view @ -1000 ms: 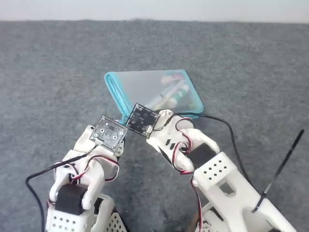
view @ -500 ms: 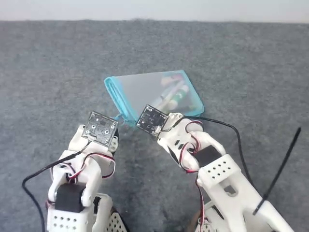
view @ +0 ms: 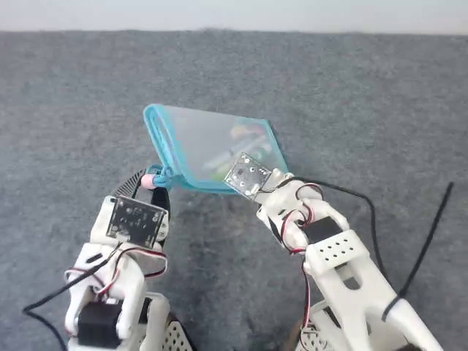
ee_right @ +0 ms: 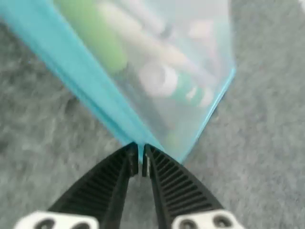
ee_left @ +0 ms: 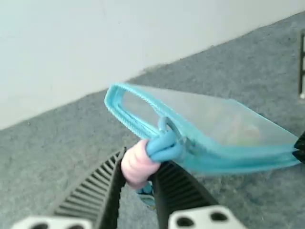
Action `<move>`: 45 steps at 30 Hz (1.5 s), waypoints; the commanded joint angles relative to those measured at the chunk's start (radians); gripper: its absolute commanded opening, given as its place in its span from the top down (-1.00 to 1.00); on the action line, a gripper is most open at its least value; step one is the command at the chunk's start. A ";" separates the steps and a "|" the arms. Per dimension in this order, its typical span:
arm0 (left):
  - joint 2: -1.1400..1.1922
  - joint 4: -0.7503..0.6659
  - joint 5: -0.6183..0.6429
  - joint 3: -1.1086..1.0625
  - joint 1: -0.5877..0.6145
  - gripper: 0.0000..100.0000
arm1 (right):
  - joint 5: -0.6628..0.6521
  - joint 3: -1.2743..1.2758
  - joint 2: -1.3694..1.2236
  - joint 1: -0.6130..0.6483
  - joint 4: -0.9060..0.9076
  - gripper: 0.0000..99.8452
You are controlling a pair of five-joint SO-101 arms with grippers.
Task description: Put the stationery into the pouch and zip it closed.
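Turquoise pouch (view: 208, 142) spans left fingers (ee_left: 178, 183) gripping its zip pull (ee_left: 138, 164) and right fingers (ee_right: 114, 183) pinching its corner.

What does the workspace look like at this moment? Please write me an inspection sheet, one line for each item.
surface: grey fuzzy table cover
job's things: blue see-through pouch held between both grippers, stationery inside; how far the zip is shut is unclear
clutter: nothing seen
grippers: left gripper shut on the pink zip pull; right gripper shut on a corner of the pouch
cables: black cable arcs beside the right arm
surroundings: pale wall behind the table
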State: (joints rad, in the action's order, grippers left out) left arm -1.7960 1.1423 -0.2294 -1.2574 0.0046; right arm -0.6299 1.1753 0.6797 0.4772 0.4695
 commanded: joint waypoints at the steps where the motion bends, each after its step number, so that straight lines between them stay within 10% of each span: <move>1: 0.014 -0.006 0.015 0.012 0.002 0.98 | 0.038 -0.026 0.039 0.002 -0.012 0.99; 10: 0.152 -0.034 -0.014 0.007 -0.112 0.98 | 0.187 -0.011 0.455 0.277 0.220 0.97; 16: 0.270 -0.054 -0.012 0.036 -0.117 0.98 | 0.190 0.120 0.627 0.380 0.211 0.62; 30: 0.328 -0.011 -0.017 0.097 -0.138 0.98 | 0.091 0.086 0.189 0.352 -0.137 0.66; 45: 0.324 0.051 -0.051 0.097 -0.219 0.98 | 0.086 -0.077 0.030 0.176 -0.067 0.98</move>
State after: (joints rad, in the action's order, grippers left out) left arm -1.4799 1.2052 -0.2677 -1.2037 -0.1949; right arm -0.5240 1.1308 0.6552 0.6782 0.3514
